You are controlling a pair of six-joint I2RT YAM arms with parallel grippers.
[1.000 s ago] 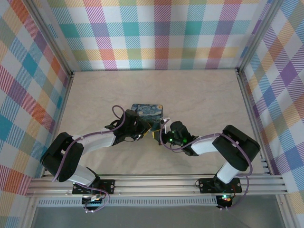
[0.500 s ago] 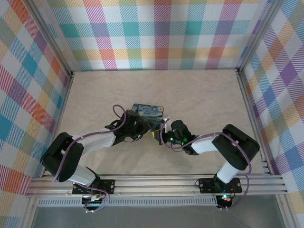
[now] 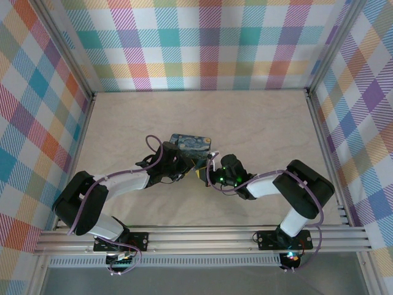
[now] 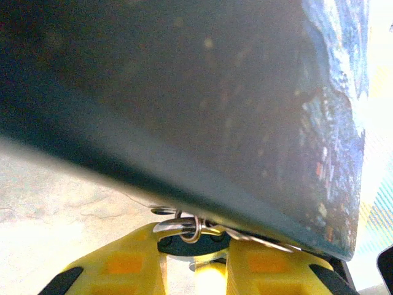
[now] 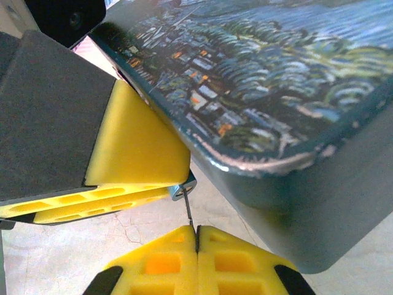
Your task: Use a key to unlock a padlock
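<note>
Your right tool (image 5: 196,236), pads shut on a thin key (image 5: 190,214), has edged toward your left tool (image 5: 164,189), which pinches the tiny teal padlock (image 5: 186,185) beside the tin (image 5: 276,92), so the key tip now seems to meet the lock.

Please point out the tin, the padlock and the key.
tin (image 5: 276,80), right wrist view, on its painted lid.
padlock (image 5: 184,186), right wrist view, its visible bluish corner.
key (image 5: 190,212), right wrist view, its thin shaft.
</note>
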